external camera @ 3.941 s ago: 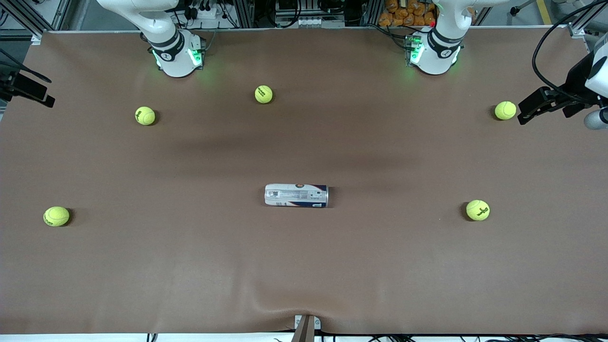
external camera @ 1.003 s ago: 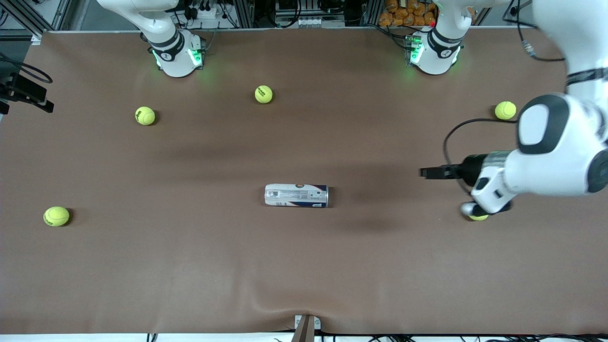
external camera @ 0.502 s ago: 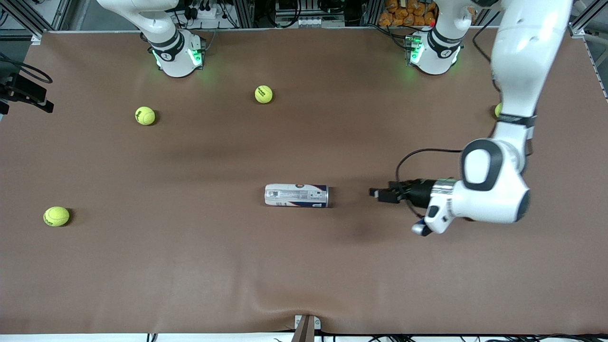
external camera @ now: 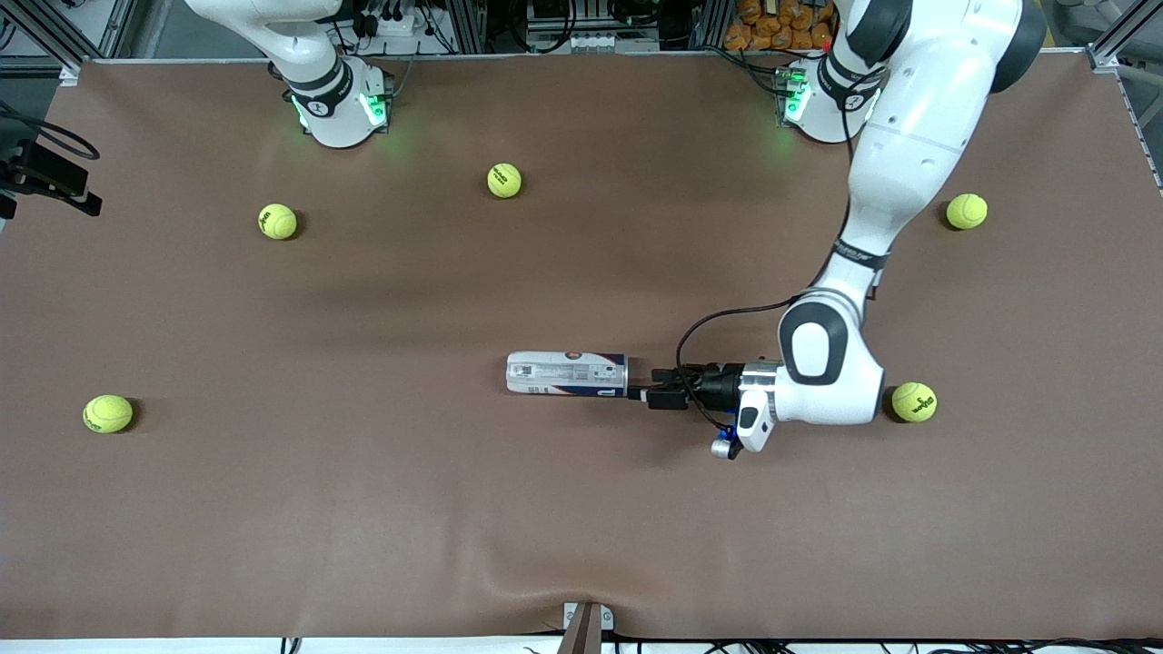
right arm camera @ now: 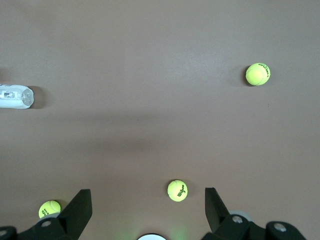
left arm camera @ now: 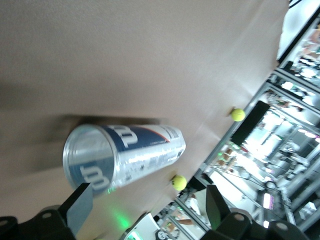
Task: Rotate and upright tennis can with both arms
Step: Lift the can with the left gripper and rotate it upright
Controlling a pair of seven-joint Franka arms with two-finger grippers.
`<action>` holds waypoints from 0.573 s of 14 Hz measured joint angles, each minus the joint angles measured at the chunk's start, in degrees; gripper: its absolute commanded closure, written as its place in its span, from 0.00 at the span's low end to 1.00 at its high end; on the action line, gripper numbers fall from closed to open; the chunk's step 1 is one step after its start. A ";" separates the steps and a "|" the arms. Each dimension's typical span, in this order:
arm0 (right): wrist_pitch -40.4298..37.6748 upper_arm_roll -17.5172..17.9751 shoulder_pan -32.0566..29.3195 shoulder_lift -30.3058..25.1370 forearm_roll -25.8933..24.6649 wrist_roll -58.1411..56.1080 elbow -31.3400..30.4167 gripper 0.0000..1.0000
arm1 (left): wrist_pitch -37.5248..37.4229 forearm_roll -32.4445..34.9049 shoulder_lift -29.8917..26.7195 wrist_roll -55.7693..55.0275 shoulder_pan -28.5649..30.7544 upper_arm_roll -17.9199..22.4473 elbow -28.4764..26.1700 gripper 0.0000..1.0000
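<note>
My left gripper (external camera: pixel 643 396) is spread wide, level with the open end of the tennis can (external camera: pixel 567 373) (lying on its side mid-worktop), not gripping it. My right gripper (right arm camera: pixel 145 212), also spread, waits above the worktop (external camera: pixel 363 509). Tennis balls (external camera: pixel 913 401) lie scattered.

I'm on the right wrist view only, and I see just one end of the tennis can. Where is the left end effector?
Observer: The left end effector is open, low at the tennis can's end toward the left arm's end of the table.
Operator: Is it gripping?
Observer: No. In the left wrist view the can lies on its side ahead of the fingers, unclamped.
Operator: And mine?
Observer: The right end effector waits open over the right arm's end of the table.
</note>
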 measured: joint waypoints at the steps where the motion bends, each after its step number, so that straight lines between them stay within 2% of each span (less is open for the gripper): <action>1: 0.00 0.00 0.00 0.00 0.00 0.00 0.00 0.00 | 0.00 -2.22 1.53 2.91 0.03 0.04 0.00 0.00; 5: 0.00 -0.01 0.00 0.00 0.00 0.00 0.00 0.00 | -0.07 -8.38 5.52 6.27 -0.77 -0.09 0.13 0.00; 6: 0.00 -0.01 0.00 0.00 0.00 0.00 0.00 0.00 | -0.06 -10.01 5.91 6.29 -1.57 -0.11 0.17 0.03; 8: 0.00 -0.02 0.00 0.00 0.00 0.00 0.00 0.00 | 0.04 -12.30 6.02 6.29 -2.95 -0.11 0.27 0.20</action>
